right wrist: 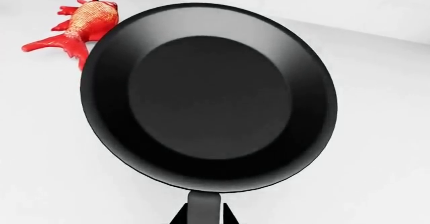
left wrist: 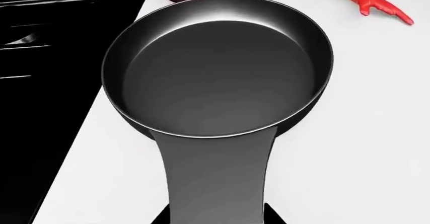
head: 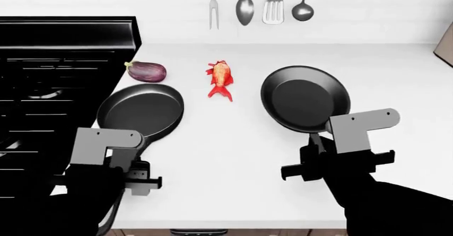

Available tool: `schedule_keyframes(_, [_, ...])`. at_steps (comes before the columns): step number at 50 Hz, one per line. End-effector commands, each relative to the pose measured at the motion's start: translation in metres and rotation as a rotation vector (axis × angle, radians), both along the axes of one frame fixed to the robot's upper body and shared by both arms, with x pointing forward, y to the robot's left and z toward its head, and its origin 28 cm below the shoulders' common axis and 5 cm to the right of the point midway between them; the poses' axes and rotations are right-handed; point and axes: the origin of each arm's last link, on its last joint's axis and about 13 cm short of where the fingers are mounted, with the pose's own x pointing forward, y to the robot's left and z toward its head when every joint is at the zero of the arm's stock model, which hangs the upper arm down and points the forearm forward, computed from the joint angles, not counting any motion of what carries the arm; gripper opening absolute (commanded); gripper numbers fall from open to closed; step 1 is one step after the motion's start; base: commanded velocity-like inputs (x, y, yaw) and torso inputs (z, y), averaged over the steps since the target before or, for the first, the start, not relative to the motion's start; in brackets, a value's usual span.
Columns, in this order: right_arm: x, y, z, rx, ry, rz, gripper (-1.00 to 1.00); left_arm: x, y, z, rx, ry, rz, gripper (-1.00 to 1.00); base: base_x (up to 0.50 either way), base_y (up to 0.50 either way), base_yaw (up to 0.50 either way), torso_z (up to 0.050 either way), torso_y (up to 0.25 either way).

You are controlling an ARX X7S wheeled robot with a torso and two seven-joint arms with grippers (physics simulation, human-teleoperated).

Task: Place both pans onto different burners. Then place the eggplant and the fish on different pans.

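Black round frying pans sat on the white counter (head: 234,162), neither yet on the glossy black gas stove (head: 42,87). Left pan (head: 140,110) lay beside the stove; right pan (head: 306,98) appeared tilted, possibly lifted. Left gripper (head: 138,175) and right gripper (head: 319,159) straddled the handles; whether clamped, could not tell. Purple eggplant (head: 146,71) waited behind the left pan, orange fish (head: 220,79) between the pans. Next: carry pans to separate burners.
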Motion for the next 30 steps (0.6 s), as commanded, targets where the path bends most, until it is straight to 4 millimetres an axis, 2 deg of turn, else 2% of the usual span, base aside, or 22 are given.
schedule_keyframes(1, [0.003,-0.003,0.007,-0.013,-0.055,-0.044,-1.0,0.0,-0.001,-0.003,-0.018,-0.011,-0.021,-1.0,0.0,0.0,0.0,0.0,0.0])
schedule_keyframes(9, [0.003,-0.004,0.005,-0.013,-0.053,-0.05,-1.0,0.0,0.001,0.0,-0.029,-0.045,-0.005,-1.0,0.0,0.0,0.0,0.0,0.001])
schedule_keyframes(14, [0.003,-0.004,0.005,-0.019,-0.056,-0.054,-1.0,-0.002,0.004,0.015,-0.028,-0.116,0.013,-1.0,0.0,0.0,0.0,0.002,0.004])
schedule_keyframes(17, [0.003,-0.004,0.006,-0.024,-0.059,-0.061,-1.0,-0.008,0.004,0.025,-0.027,-0.158,0.013,-1.0,0.0,0.0,0.0,0.0,0.004])
schedule_keyframes(30, [-0.003,-0.003,0.01,-0.036,-0.092,-0.046,-1.0,-0.041,-0.002,0.044,-0.01,-0.261,-0.035,-1.0,0.0,0.0,0.0,0.002,0.003])
